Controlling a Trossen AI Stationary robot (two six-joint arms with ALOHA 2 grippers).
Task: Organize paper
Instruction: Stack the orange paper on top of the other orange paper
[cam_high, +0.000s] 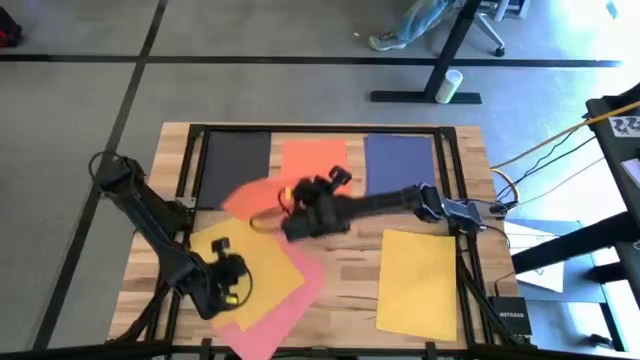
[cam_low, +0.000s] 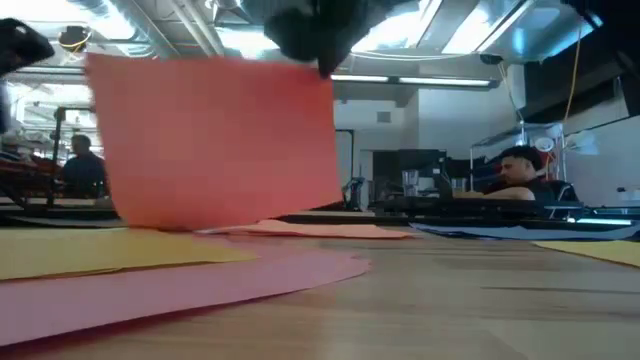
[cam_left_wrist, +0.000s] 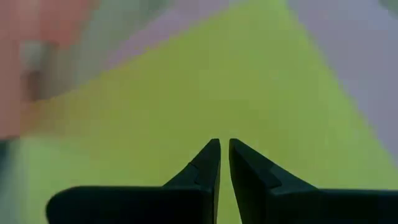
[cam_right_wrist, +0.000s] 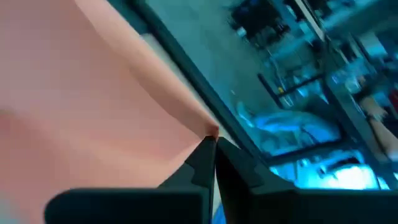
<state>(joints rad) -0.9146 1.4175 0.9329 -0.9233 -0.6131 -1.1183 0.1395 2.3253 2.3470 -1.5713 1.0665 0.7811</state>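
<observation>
My right gripper (cam_high: 298, 208) is shut on an orange-red paper sheet (cam_low: 220, 140), which it holds up over the middle of the table. Black (cam_high: 236, 160), orange (cam_high: 315, 158) and navy blue (cam_high: 400, 160) sheets lie flat in a row along the far side. A yellow sheet (cam_high: 418, 282) lies at the near right. Another yellow sheet (cam_high: 262, 268) lies on a pink one (cam_high: 280, 315) at the near left. My left gripper (cam_high: 226, 276) is over this yellow sheet (cam_left_wrist: 205, 93), shut. My right gripper pinches the orange-red sheet at a corner of its upper edge (cam_right_wrist: 210, 129), a single layer between the two fingertips. The sheet hangs down below the gripper, and its lower edge (cam_low: 165, 224) is just above the sheets on the table. My left gripper is close above the yellow sheet; I cannot tell whether it touches it.
Bare wood (cam_high: 345, 275) shows between the pink sheet and the near-right yellow sheet. A dark frame (cam_high: 445, 170) runs around the table top. People sit at desks in the room beyond the far edge (cam_low: 520, 170).
</observation>
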